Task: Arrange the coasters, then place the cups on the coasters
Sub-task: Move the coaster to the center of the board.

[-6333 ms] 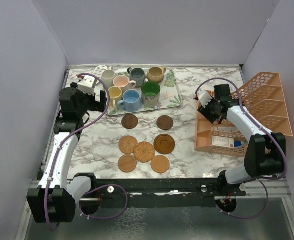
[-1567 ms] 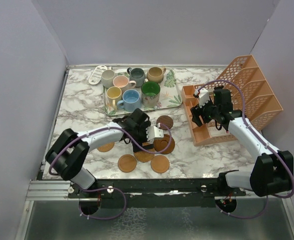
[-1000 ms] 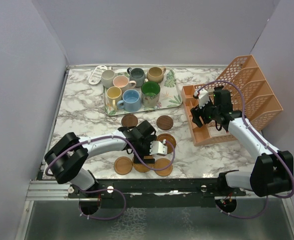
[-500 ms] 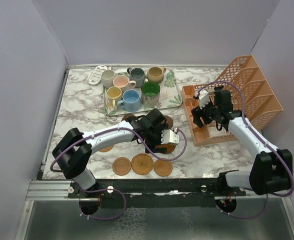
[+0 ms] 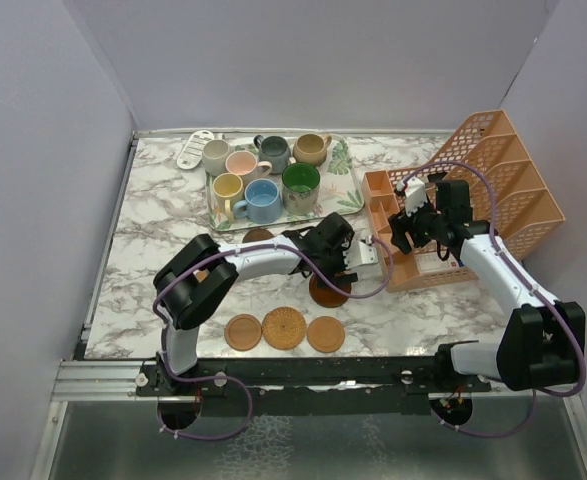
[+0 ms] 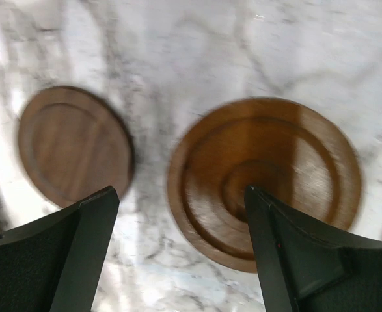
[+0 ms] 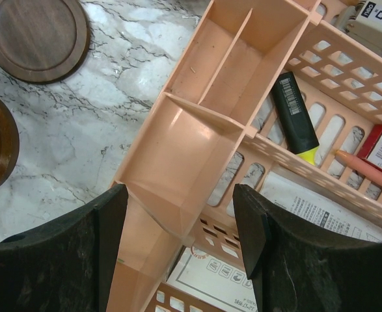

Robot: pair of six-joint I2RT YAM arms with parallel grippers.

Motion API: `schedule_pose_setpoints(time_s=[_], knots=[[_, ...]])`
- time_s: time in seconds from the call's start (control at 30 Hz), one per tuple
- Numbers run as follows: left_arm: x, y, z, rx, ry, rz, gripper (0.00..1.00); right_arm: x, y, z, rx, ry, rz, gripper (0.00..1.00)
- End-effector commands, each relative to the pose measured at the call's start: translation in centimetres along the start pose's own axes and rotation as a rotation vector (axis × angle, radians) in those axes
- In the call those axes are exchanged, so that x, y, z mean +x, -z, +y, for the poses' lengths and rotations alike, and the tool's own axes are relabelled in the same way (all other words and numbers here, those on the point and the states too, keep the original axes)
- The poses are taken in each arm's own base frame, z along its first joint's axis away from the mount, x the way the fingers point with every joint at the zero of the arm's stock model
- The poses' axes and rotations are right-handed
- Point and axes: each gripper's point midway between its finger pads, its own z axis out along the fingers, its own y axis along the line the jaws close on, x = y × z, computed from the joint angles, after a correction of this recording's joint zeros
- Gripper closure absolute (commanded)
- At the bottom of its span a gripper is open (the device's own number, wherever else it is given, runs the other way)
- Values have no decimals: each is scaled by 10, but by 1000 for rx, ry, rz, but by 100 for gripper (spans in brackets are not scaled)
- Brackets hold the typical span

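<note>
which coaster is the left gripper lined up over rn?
The big dark-brown coaster with concentric rings. The open left gripper hangs over it; the smaller plain dark coaster lies beside it, apart.

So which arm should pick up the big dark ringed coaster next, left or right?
Left, most likely. The left gripper hangs open directly above the ringed coaster. The right gripper is off at the orange rack, jaws part open over its compartments, holding nothing.

Seven cups, six coasters, maybe seven
</note>
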Motion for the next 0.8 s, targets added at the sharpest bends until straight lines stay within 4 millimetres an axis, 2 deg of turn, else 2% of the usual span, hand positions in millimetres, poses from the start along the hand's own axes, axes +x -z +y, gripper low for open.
schedule_pose_setpoints(time_s=[0.0, 0.13, 0.23, 0.57, 0.63, 0.77], knots=[[2, -10, 14, -75, 24, 28, 19, -6, 4, 2, -8, 0, -31, 34], [27, -5, 2, -50, 11, 84, 20, -6, 3, 1, -9, 2, -29, 34], [54, 5, -3, -29, 34, 143, 20, -4, 1, 1, -10, 4, -21, 34], [132, 52, 16, -91, 120, 263, 20, -1, -3, -2, -6, 3, -2, 34], [137, 62, 17, -97, 125, 264, 20, -1, -3, -3, -2, 3, -1, 34], [148, 69, 14, -93, 133, 279, 20, -2, -2, -2, -5, 4, -5, 34]])
